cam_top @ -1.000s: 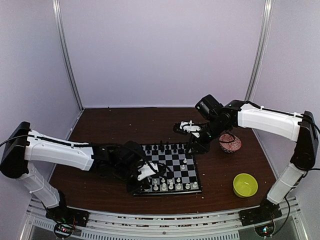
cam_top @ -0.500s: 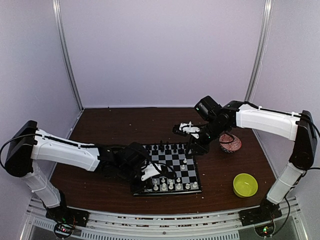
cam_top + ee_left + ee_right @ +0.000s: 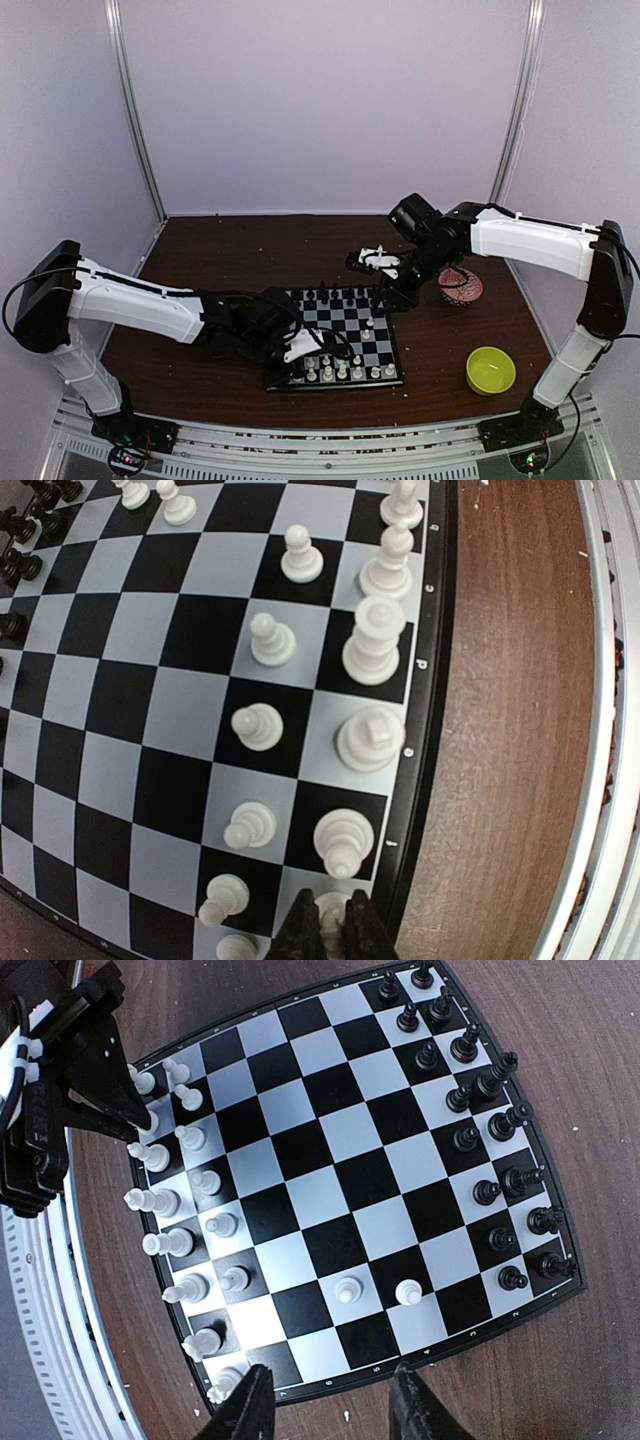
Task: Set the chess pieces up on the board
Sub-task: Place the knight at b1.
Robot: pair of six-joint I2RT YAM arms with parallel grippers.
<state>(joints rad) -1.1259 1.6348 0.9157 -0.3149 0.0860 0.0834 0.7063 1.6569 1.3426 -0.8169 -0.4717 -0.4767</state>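
On the dark wooden table point(image 3: 250, 250), inside a booth of pale lilac walls point(image 3: 320, 100) with a metal post point(image 3: 135, 110) in each far corner, the board point(image 3: 335, 384) lies flat between my two arms, towards the front edge. The chess pieces point(image 3: 470, 1090) stand on it in two camps, black along the far side and white along the near side, and two white pawns point(image 3: 347, 1290) stand further out. My left gripper point(image 3: 332, 932) hangs low over the white back row near its left end, fingertips pinched close on the top of a white piece point(image 3: 331, 906). My right gripper point(image 3: 330, 1405) hovers above the board's right edge, fingers spread with nothing between them. A red-patterned bowl point(image 3: 460, 286) and a yellow-green bowl point(image 3: 490, 370) sit on the wood to the right. Pale crumbs point(image 3: 345, 1417) dot the surface.
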